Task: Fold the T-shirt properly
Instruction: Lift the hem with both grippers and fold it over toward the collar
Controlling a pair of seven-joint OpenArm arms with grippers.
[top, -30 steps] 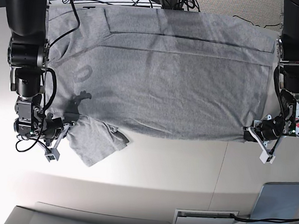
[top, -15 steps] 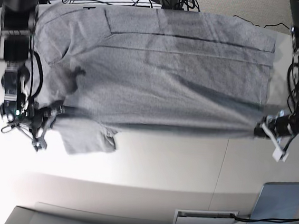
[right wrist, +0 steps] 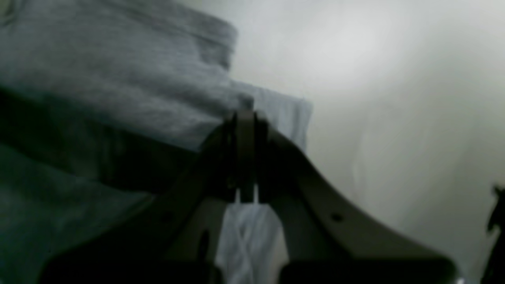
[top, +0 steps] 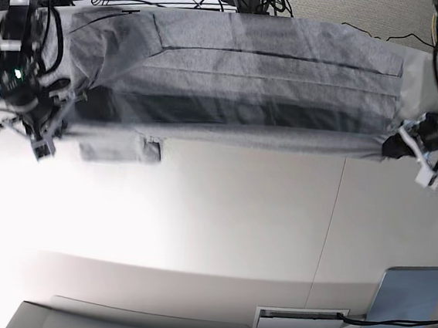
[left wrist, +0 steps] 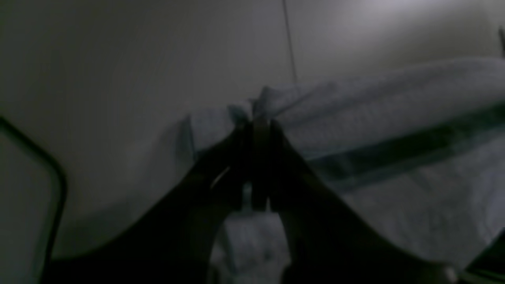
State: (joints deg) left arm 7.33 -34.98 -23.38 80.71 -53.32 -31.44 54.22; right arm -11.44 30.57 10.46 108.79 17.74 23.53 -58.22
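**A:** Status on the fold?

**B:** First lengthwise fold is mid-carry. The T-shirt (top: 243, 73) lies crosswise along the far side of the white table (top: 221, 226). Its near long edge is raised off the surface and stretched taut between the two arms.

**A:** Grippers?

**B:** Left gripper (top: 398, 144) is pinched shut on the cloth corner at the base view's right. Right gripper (top: 44, 113) is clamped the same way on the cloth at the opposite end. Both wrist views show the jaws together with grey fabric caught at the tips.

**A:** Anything loose?

**B:** One sleeve (top: 119, 148) hangs below the lifted edge near the right gripper.

**A:** Remaining?

**B:** My read: lay the lifted edge over the far half, release, tuck that sleeve, then fold across. Early stage, most left.
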